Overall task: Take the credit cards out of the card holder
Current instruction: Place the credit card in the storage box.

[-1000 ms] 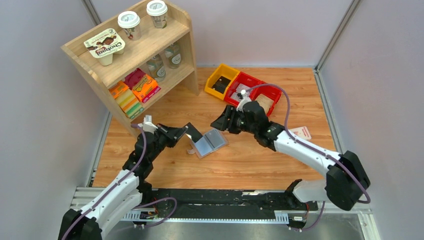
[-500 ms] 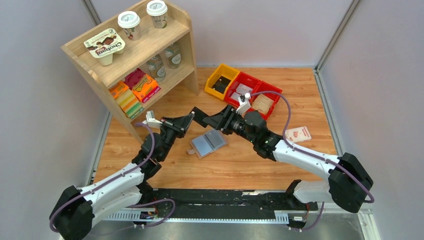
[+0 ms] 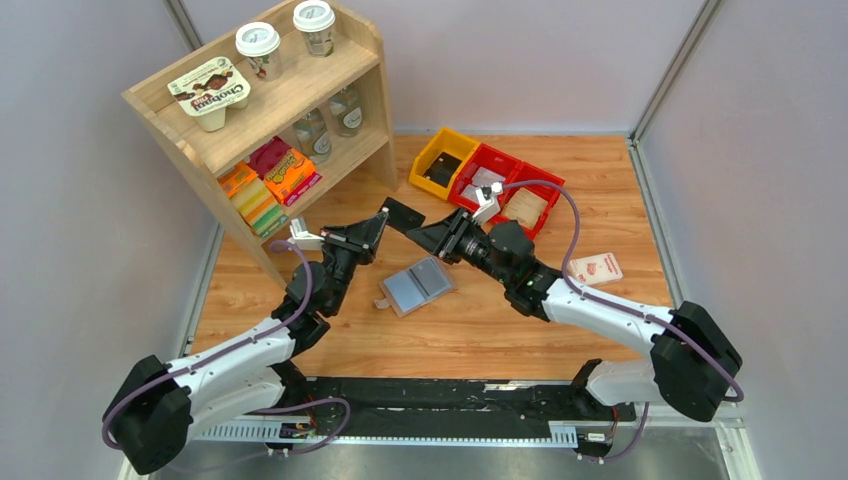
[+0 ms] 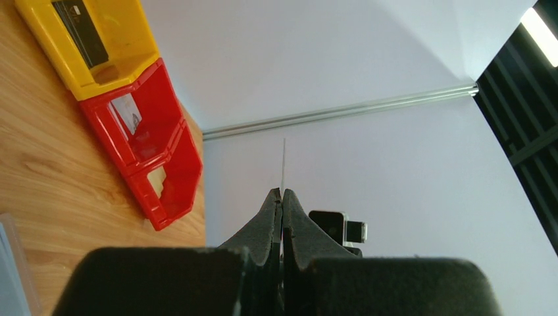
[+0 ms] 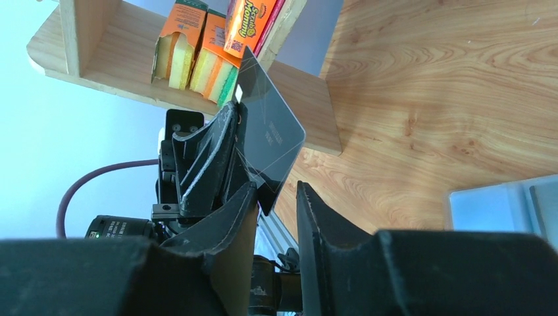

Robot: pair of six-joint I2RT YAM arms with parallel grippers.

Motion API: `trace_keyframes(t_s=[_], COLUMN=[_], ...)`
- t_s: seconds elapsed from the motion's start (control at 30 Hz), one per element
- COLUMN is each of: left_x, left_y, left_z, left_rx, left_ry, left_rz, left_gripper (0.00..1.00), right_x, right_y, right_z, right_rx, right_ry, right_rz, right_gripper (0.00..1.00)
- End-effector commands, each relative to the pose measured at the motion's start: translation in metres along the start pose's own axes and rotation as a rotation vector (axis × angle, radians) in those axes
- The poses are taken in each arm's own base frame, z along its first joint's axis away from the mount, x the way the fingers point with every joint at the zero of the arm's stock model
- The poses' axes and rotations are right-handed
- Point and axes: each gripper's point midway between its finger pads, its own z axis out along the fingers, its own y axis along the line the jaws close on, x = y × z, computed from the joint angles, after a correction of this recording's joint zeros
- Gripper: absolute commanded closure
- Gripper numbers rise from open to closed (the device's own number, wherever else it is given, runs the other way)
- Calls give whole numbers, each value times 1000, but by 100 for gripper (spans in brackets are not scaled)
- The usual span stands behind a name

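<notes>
The blue-grey card holder lies open and flat on the wooden table; its edge also shows in the right wrist view. My left gripper is shut on a black credit card and holds it in the air above and behind the holder. In the left wrist view the card shows edge-on, sticking out of the shut gripper. My right gripper is open and faces the left one. In the right wrist view the card's lower corner sits between my right gripper's spread fingers, unclamped.
A wooden shelf with cups, sponges and packets stands at the back left. A yellow bin and red bins stand behind the grippers. A pink-white packet lies on the table at the right.
My left gripper has lifted the black card up and away from the holder, towards the back. My right gripper has moved left and up until its open fingers straddle the card's corner.
</notes>
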Motion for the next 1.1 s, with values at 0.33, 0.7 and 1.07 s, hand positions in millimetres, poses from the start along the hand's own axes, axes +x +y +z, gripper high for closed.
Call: trace_keyframes(t_s=[0.33, 0.7, 1.07], left_x=[-1, -15, 3], left_y=[-24, 54, 115], left_z=[1, -38, -89], left_rx=[73, -225, -571], left_ry=[-16, 10, 441], left_rz=[-91, 206, 755], left_gripper=[99, 34, 27], right_x=[-22, -45, -129], right_y=[42, -10, -105], right_z=[3, 6, 33], right_rx=[-123, 92, 476], right_ry=[-66, -26, -53], right_rz=[-83, -209, -284], right_gripper=[99, 100, 100])
